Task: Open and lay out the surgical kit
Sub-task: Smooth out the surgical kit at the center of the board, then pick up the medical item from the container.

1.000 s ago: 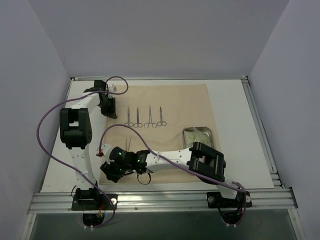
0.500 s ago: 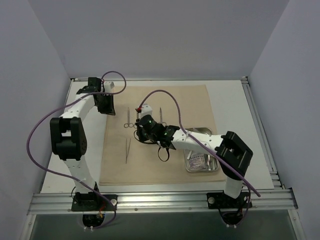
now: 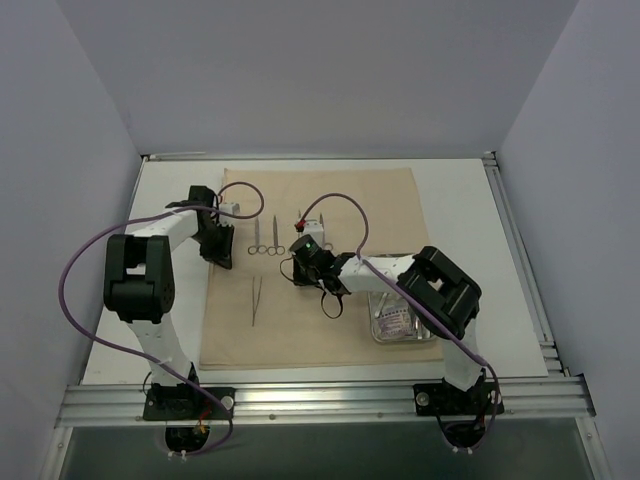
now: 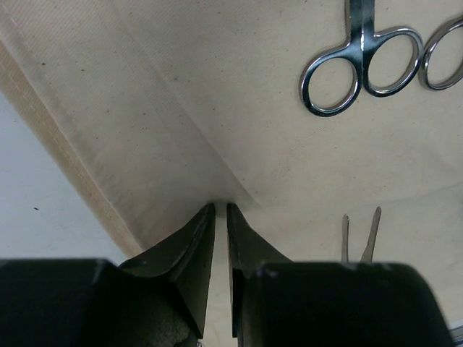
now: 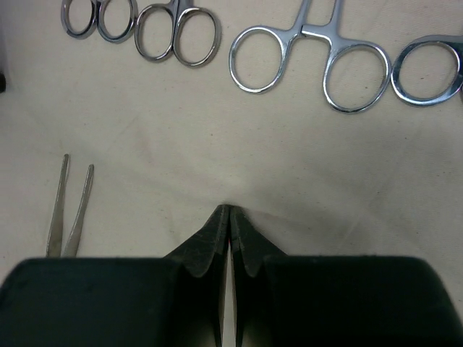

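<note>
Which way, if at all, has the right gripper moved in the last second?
Yes. The right gripper left the near left corner of the cloth, going farther out and rightward past the tweezers to the clamps.

clamps [image 5: 316,32] close ahead of R end effector [image 5: 229,211], tweezers [image 5: 81,206] beside

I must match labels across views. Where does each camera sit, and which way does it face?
Top external: above and behind, looking down on cloth wrap; both arms show entirely.
Left wrist: faces down past left gripper at a cloth fold.
Right wrist: faces down past right gripper toward clamps.
Shared: tweezers appear in all three.
</note>
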`<state>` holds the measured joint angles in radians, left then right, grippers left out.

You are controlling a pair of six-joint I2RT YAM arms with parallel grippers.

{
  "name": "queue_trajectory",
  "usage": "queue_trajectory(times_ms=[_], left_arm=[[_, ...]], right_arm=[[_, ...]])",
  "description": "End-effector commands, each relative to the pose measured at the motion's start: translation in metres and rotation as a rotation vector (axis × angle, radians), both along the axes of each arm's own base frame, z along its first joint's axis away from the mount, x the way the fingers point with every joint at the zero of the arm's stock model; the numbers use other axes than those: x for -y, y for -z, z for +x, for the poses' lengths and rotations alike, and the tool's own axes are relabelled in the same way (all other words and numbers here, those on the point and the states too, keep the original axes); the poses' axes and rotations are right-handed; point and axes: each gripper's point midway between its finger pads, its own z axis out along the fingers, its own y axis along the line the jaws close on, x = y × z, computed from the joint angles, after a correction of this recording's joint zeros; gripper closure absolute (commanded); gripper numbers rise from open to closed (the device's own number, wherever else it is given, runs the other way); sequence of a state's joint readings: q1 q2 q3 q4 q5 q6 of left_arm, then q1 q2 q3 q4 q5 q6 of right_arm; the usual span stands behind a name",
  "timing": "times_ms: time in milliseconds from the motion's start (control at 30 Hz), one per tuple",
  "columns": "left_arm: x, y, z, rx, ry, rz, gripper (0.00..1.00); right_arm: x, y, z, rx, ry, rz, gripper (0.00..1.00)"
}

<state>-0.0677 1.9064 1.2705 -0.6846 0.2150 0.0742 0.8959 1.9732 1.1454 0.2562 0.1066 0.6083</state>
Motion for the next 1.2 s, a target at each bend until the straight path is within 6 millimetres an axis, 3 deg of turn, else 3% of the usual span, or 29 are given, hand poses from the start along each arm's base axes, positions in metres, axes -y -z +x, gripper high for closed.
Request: queue_trajectory(times_ms=[0,133,233,300,367,433,467,500,533,567,633,700,733,767,800,833,900,967,1000,1067,1167], left_arm=[[-0.013,0.014,-0.005,-0.005,0.034,0.069,0.77],[-0.013,0.010,-0.001,0.020,0.033,0.073,0.77],[-0.011,-0.001,0.004,0.054,0.039,0.060,0.77],[-0.007,-0.013,0.011,0.087,0.045,0.040,0.76],[-0.003,-0.031,0.016,0.126,0.054,0.017,0.73],[0.003,-0.056,0.022,0.179,0.060,-0.015,0.65],[0.005,-0.064,0.023,0.196,0.061,-0.027,0.59],[0.008,-0.076,0.026,0.221,0.063,-0.042,0.53],[0.009,-0.092,0.027,0.262,0.068,-0.049,0.47],[0.010,-0.101,0.029,0.284,0.071,-0.053,0.41],[0.008,-0.129,0.035,0.361,0.074,-0.042,0.37],[0.003,-0.146,0.038,0.412,0.075,-0.012,0.27],[-0.007,-0.157,0.041,0.452,0.063,0.041,0.23],[-0.013,-0.169,0.047,0.487,0.051,0.074,0.20],[-0.020,-0.179,0.051,0.521,0.037,0.112,0.05],[-0.027,-0.189,0.054,0.550,0.029,0.152,0.06],[-0.047,-0.211,0.062,0.604,-0.026,0.252,0.06],[-0.057,-0.233,0.068,0.658,-0.066,0.300,0.06],[-0.058,-0.241,0.071,0.682,-0.076,0.302,0.06],[-0.054,-0.254,0.076,0.711,-0.079,0.252,0.06],[-0.046,-0.251,0.076,0.669,-0.134,0.153,0.06]], right_arm=[[0.013,0.005,-0.001,-0.010,0.068,-0.002,1.00],[0.022,0.000,-0.002,-0.008,0.084,-0.001,1.00],[0.018,-0.020,0.000,0.023,0.057,0.007,1.00],[0.017,-0.043,0.002,0.047,0.048,0.007,1.00],[0.014,-0.085,0.012,0.122,0.058,0.029,1.00],[0.022,-0.112,0.014,0.152,0.083,0.018,1.00],[0.034,-0.137,0.017,0.199,0.129,0.027,0.93],[0.050,-0.139,0.012,0.183,0.157,-0.024,0.88],[0.062,-0.157,0.011,0.202,0.193,-0.022,0.83],[0.077,-0.164,0.012,0.216,0.258,-0.047,0.76],[0.114,-0.161,0.001,0.175,0.327,-0.140,0.71],[0.150,-0.147,-0.011,0.116,0.419,-0.216,0.67],[0.160,-0.150,-0.017,0.106,0.443,-0.210,0.67],[0.174,-0.134,-0.026,0.075,0.463,-0.240,0.67],[0.181,-0.129,-0.032,0.054,0.495,-0.222,0.68],[0.191,-0.131,-0.034,0.051,0.525,-0.187,0.69],[0.202,-0.110,-0.042,0.013,0.545,-0.170,0.74],[0.204,-0.107,-0.040,-0.006,0.568,-0.083,0.76],[0.209,-0.094,-0.046,-0.032,0.570,-0.084,0.76],[0.209,-0.092,-0.041,-0.052,0.579,-0.012,0.77],[0.220,-0.076,-0.042,-0.083,0.616,-0.031,0.74]])
